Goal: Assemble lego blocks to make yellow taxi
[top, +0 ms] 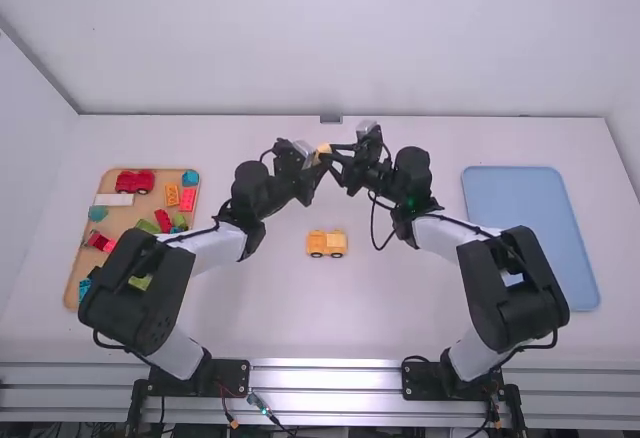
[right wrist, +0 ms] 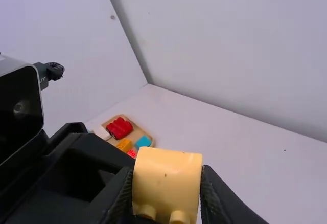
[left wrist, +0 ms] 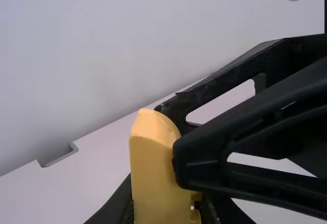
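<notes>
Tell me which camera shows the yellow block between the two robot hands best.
The right wrist view: the block is large there, two round pegs plain. In the left wrist view, the right gripper covers part of it; in the high view it looks tiny.
</notes>
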